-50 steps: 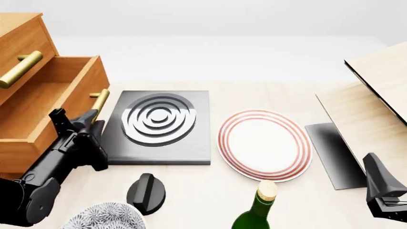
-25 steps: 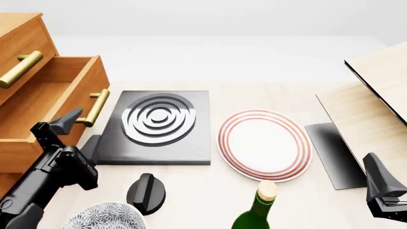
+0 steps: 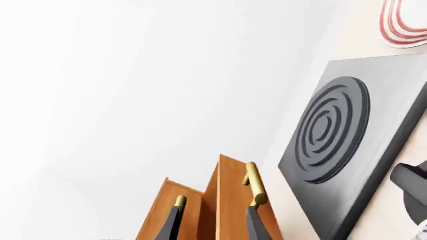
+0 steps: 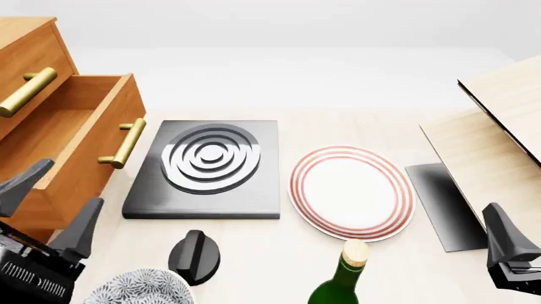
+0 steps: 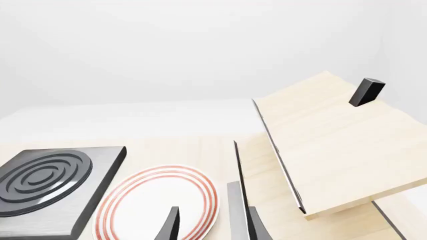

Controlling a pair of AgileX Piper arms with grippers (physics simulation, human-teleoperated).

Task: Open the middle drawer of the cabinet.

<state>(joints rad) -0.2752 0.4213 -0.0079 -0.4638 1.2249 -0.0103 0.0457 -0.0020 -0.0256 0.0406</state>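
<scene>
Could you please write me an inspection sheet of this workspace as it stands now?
Surface: pale wooden table, with no spills seen.
Job's things: cabinet at far left; its middle drawer is pulled out, interior showing, brass handle free.
Clutter: grey hob plate with rings, red-rimmed plate, black knob, green bottle, patterned bowl, pale wood box at right.
Grippers: left claw open, below the drawer front, holding nothing; right claw open, low at right, holding nothing.
Cables: nothing seen.
Surroundings: plain white backdrop.
</scene>
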